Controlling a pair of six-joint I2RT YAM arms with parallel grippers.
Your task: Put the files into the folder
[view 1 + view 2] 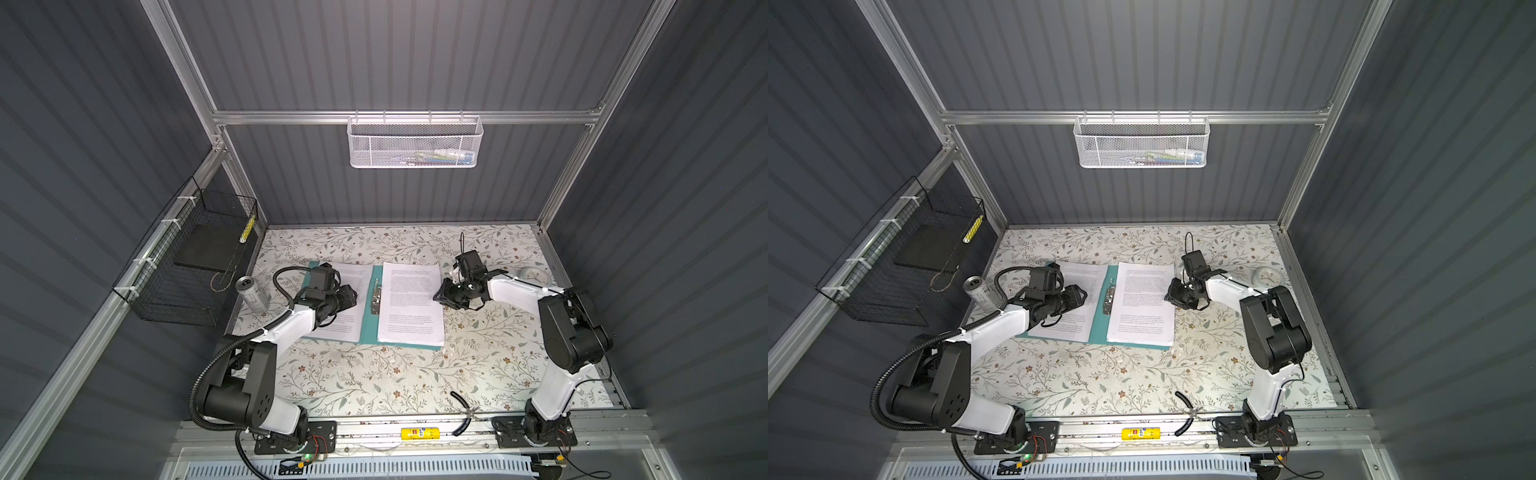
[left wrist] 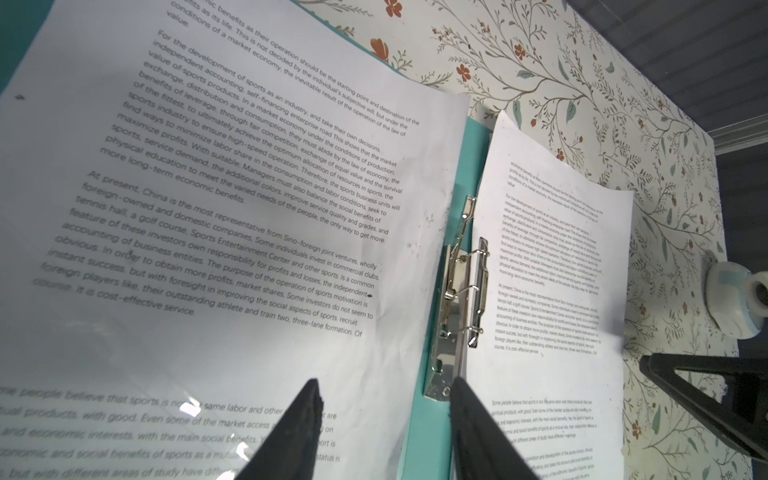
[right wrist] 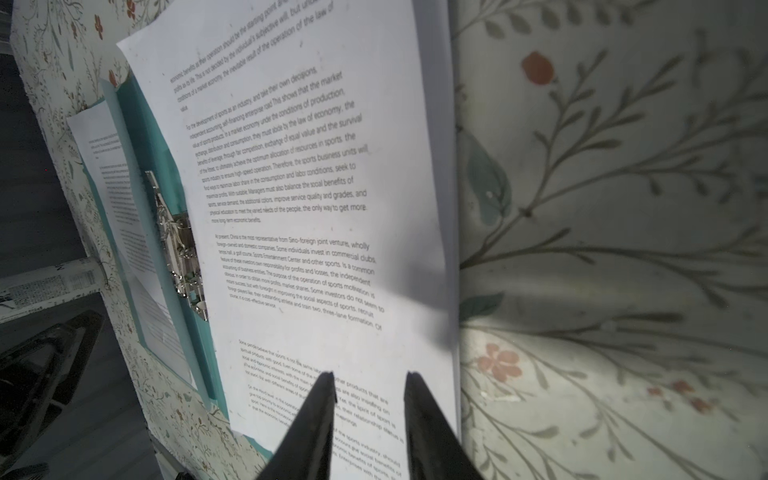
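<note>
**While the folder lies open, both pincers sit over its pages**

Where the floral table (image 1: 374, 386) fills the floor of the cell, the teal folder (image 1: 368, 328) lies spread flat near the middle, covers open and spine running front to back in both top views.

The files rest on it in two lots. One printed sheet (image 1: 353, 279) lies on the left cover, partly under the left arm, and a stack of sheets (image 1: 411, 303) covers nearly all of the right cover.

The left gripper (image 2: 384, 388) hangs over the left sheet close to the spine, jaws apart with nothing between them. The right gripper (image 3: 370, 378) is over the outer part of the right stack, jaws parted by a narrower gap and clasping nothing. I cannot tell whether either one touches the paper.

A silver drink can (image 1: 251, 293) stands at the table's left edge. A white round clock (image 1: 534, 275) sits near the right edge. The metal clip (image 2: 465, 282) lies along the spine between the two lots of paper.
</note>
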